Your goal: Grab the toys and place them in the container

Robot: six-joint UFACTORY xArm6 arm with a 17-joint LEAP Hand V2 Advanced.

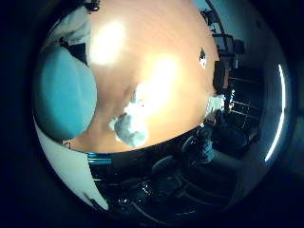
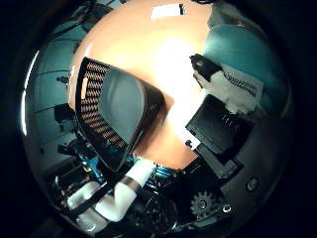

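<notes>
Little looks done yet: the pale plush toy lies on the wooden table under the palm, unheld, the dark mesh container (apparently empty) stands close beside the hand, whose fingers hang loosely extended.

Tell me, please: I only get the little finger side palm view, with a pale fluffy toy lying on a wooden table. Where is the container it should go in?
Observer: The thumb side palm view shows it: a black container with a mesh wall, on the same table, near the table's edge.
Operator: Is anything in it already?
Observer: Nothing shows inside; the part of its inside that I can see is plain grey.
</notes>
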